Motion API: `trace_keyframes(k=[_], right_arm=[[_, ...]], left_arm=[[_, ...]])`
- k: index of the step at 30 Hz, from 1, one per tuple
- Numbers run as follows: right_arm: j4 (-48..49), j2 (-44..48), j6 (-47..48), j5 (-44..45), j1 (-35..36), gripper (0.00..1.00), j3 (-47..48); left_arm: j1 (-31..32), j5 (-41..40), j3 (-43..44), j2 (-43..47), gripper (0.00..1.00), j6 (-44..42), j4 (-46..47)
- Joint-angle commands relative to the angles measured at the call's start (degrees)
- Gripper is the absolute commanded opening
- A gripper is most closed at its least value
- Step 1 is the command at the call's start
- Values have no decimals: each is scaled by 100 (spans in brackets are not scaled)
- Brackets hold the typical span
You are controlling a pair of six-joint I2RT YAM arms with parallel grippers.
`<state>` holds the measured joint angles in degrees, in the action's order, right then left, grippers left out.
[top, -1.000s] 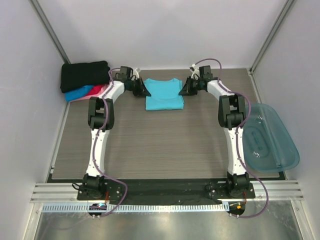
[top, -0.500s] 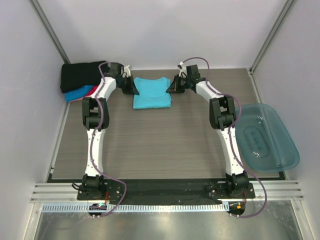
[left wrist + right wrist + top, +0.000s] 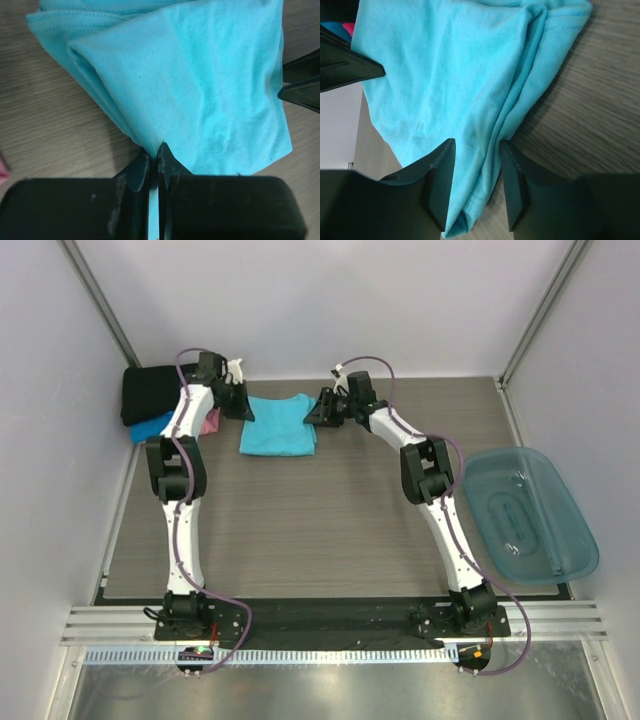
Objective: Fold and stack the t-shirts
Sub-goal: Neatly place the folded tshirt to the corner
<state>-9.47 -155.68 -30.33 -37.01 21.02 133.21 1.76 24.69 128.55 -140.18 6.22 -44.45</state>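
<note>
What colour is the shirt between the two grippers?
Plain turquoise; the t-shirt shows best in the left wrist view.

The left arm [image 3: 181,540] and right arm [image 3: 455,540] have white links, black joints and looping purple cables [image 3: 365,358].

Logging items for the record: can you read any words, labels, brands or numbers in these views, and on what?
None: no text can be read in any view.
The turquoise shirt, black shirt and tub show no print, tag or label.
</note>
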Motion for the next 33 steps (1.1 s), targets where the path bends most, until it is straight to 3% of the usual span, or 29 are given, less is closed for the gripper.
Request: trace_keyframes(k=[1, 10, 25, 33], right_arm=[[244, 177, -79, 168, -176, 49, 285], [244, 749, -79, -60, -713, 51, -629], [227, 986, -70, -166, -792, 51, -919], [218, 1101, 27, -139, -801, 51, -1069]], left_arm=[[-123, -253, 468, 413, 0, -577, -213], [-150, -491, 1321, 211, 0, -1562, -671], [-150, -1299, 2191, 87, 0, -2046, -240], [-123, -1317, 2394, 149, 0, -1949, -56]])
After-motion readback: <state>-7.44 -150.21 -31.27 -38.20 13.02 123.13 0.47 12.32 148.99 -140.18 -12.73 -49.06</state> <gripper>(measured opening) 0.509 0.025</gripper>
